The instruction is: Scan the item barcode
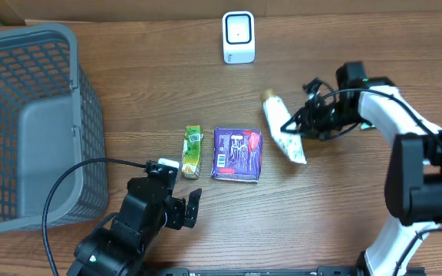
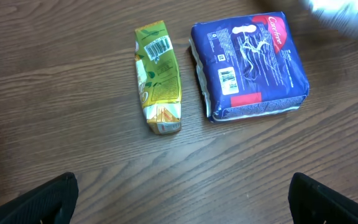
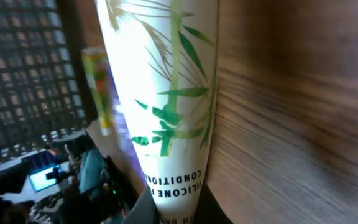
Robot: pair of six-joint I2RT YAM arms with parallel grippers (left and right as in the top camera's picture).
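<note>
Conditioner tube (image 1: 283, 136) gripped by right pincer (image 1: 301, 127), open tabletop (image 1: 336, 203) beside; left pincer (image 2: 182, 190) agape.

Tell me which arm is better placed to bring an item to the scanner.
Right. The right fingers are closed on the white tube, so it could probably go straight to the scanner. The left fingers are wide open and empty, short of the green carton and purple pack.

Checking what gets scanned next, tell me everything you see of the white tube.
The conditioner tube is white, soft-looking plastic printed with green bamboo leaves. Its gold cap points toward the scanner and its flat crimped end points away. The right gripper is shut on its middle. Whether it rests on the table is unclear.
</note>
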